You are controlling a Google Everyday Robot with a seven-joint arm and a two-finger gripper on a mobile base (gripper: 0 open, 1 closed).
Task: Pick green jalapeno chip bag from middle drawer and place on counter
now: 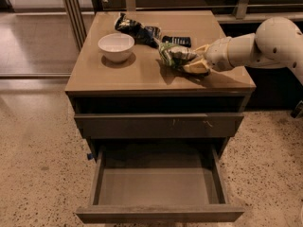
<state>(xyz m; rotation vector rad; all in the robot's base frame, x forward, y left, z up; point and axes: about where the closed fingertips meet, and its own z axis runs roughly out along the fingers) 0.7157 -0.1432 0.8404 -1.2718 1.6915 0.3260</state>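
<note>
The green jalapeno chip bag (171, 55) is seen low over the counter (142, 77) — whether touching it cannot be told — its right end clamped in the closed gripper (191, 64). The middle drawer (158, 186) stands open and bare below. The bag is judged light, soft and slippery — best taken by a pinched edge, not squeezed across its puffed, crushable middle.

No print seems legible on the green jalapeno chip bag (171, 54) the end effector (190, 60) grips over the counter (142, 77).
</note>
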